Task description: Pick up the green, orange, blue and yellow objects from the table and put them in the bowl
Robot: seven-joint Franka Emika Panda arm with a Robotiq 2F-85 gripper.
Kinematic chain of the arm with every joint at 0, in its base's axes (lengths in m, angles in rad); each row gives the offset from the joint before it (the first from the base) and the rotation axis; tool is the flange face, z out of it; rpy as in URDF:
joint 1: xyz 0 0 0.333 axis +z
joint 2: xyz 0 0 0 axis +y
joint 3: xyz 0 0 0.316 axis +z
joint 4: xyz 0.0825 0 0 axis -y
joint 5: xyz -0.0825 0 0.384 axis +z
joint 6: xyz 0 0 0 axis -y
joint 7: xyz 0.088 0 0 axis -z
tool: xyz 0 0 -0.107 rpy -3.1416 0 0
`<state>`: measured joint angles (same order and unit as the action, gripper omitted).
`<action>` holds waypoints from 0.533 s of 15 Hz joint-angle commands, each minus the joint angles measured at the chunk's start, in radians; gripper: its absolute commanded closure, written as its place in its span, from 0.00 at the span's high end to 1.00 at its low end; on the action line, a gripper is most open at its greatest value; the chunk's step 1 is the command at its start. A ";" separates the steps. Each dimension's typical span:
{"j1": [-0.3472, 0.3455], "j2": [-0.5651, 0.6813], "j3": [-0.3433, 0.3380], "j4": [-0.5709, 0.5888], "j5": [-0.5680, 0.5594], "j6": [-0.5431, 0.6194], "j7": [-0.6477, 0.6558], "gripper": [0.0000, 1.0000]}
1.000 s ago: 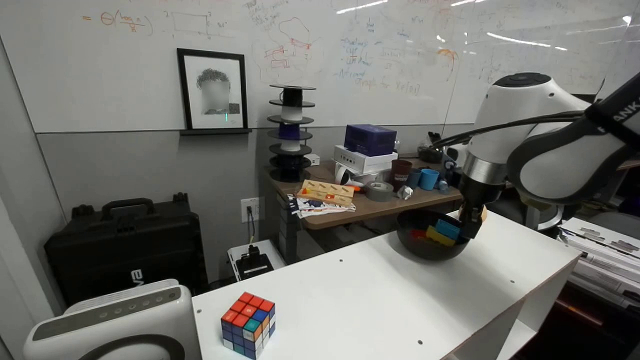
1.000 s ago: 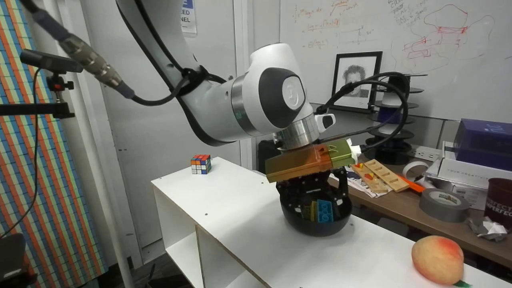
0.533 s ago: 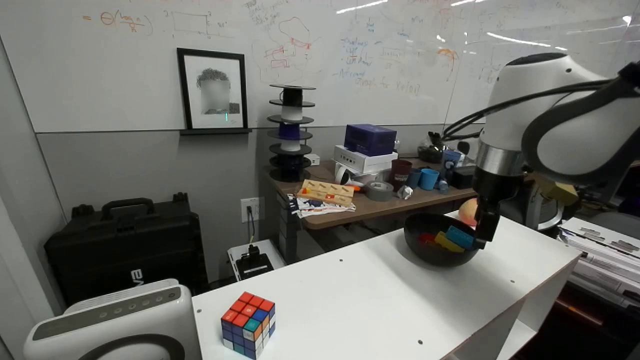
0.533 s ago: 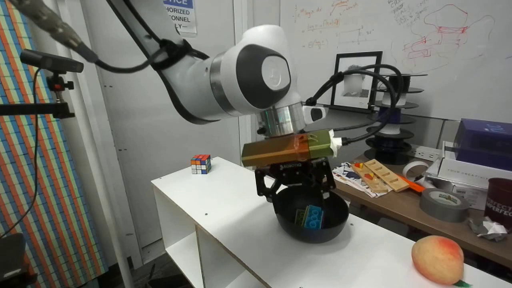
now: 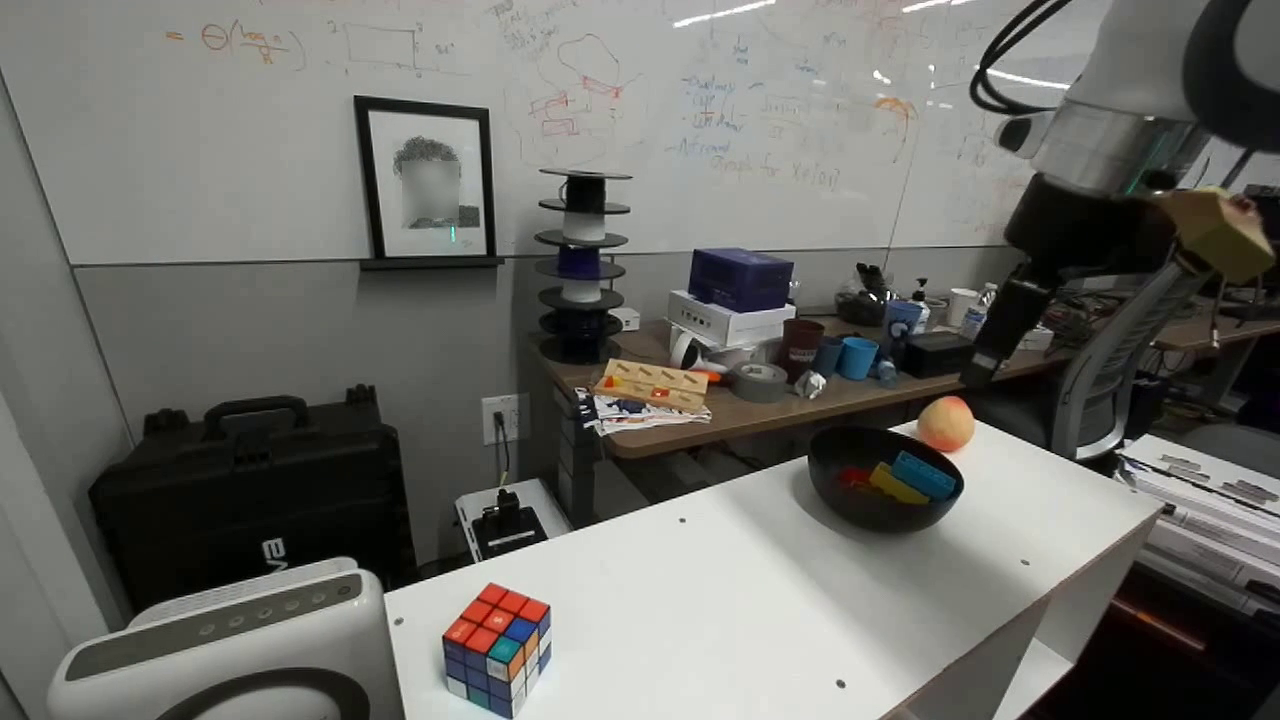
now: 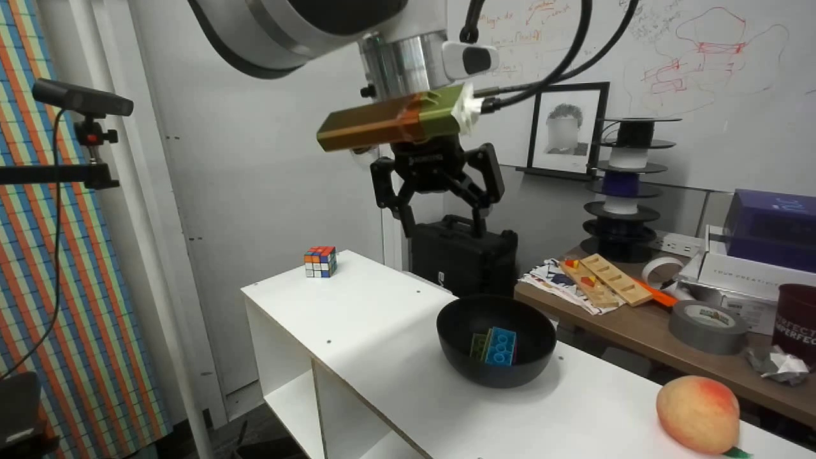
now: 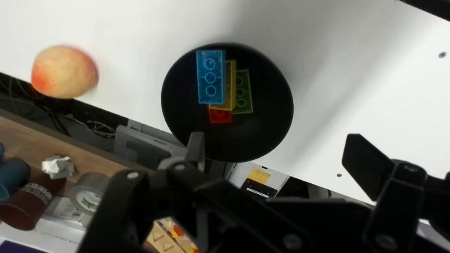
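The black bowl [image 6: 465,360] stands on the white tabletop and shows in both exterior views [image 5: 850,505]. In the wrist view, the bowl [image 7: 263,130] holds a blue block [image 7: 211,82], a yellow block [image 7: 230,84], a green block [image 7: 242,93] and a red-orange block [image 7: 220,116]. The blue block lies highest, partly over the yellow one; the red-orange one is partly hidden under them. My gripper [image 6: 444,231] is raised well above the table, up and behind the bowl in this exterior view. Its fingers stand wide apart with nothing between them, as the wrist view [image 7: 279,156] also shows.
A peach [image 6: 697,414] lies on the tabletop beside the bowl. A Rubik's cube [image 5: 497,650] stands at the far end of the tabletop. A brown desk [image 5: 640,440] with cups, tape and boxes runs along one side. A white appliance [image 5: 230,650] stands near the cube.
My gripper has risen from inside the bowl's rim to well above it. The bowl shifted slightly in the first half second, then stayed still. The blocks remain in the bowl.
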<state>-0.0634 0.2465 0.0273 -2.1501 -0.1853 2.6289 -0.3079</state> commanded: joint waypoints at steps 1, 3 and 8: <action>0.009 -0.152 -0.028 -0.096 0.045 -0.145 0.117 1.00; 0.004 -0.193 -0.033 -0.105 0.076 -0.282 0.128 1.00; 0.005 -0.188 -0.059 -0.070 0.096 -0.445 0.107 1.00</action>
<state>-0.0645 0.0577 -0.0270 -2.2218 -0.0890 2.1841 -0.2013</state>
